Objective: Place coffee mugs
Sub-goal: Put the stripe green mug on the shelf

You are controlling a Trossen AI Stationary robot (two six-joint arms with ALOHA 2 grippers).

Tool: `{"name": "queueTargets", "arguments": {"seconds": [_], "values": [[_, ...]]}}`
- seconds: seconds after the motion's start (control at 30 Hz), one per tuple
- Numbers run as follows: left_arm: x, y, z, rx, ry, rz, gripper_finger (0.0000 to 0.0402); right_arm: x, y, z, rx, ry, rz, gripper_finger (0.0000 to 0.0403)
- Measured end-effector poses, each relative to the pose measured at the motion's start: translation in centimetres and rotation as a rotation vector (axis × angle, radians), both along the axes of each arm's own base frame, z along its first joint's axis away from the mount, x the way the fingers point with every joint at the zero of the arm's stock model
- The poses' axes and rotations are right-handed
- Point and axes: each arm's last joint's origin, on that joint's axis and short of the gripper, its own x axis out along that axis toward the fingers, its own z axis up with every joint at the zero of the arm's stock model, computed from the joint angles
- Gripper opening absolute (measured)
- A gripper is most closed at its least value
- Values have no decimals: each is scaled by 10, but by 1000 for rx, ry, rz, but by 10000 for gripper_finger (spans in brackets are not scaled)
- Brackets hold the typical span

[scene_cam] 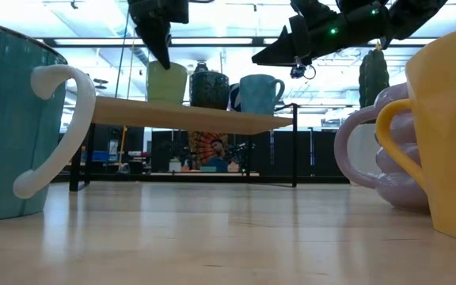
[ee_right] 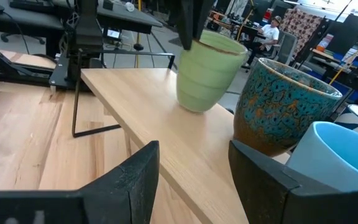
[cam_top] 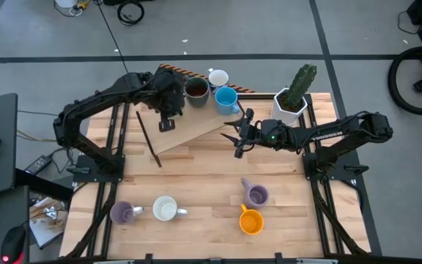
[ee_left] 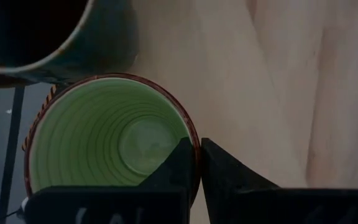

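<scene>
Wooden desk (cam_top: 196,176) first, nearest edge: four mugs in a loose row. Left purple mug (cam_top: 121,213) just beside the front white mug (cam_top: 165,210). Off to the right, well apart from those two, orange mug (cam_top: 250,222) with the right purple mug (cam_top: 256,195) just behind it, close or touching; cannot tell which.

Farther back, a raised wooden shelf (cam_top: 189,128) on thin dark legs, set at a slant across the desk. Right jaws hovering above the desk just off the shelf's right-hand edge, pointed toward it, apart and empty. Nothing between them in the right wrist view: only bare shelf top, with the mugs farther off.

On the shelf's far side, four mugs. Green mug (ee_left: 104,143) upright on the board, at the left end of the group. Left jaws straight above it, pointing down and clamped on its rim: one finger inside the wall, the other outside, pressed almost together. Seen from the right wrist, those same dark fingers meeting the green mug (ee_right: 207,71) at its top edge. Dark brown mug (cam_top: 195,89) just beside it, near but apart. Blue mug (cam_top: 226,98) next along to the right, closest of the shelf mugs to the right jaws. Rear white mug (cam_top: 217,77) behind those two.

Beyond the right arm, by the desk's far right corner, a white pot with a cactus (cam_top: 293,95).
</scene>
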Motion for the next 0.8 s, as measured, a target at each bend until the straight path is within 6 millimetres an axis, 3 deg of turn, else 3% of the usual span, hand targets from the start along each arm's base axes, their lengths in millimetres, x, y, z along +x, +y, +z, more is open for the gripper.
{"name": "queueTargets", "arguments": {"seconds": [0.8], "values": [[-26,46,1,-62,-73,-84,26,0,0,0,10,-5,-1,199]]}}
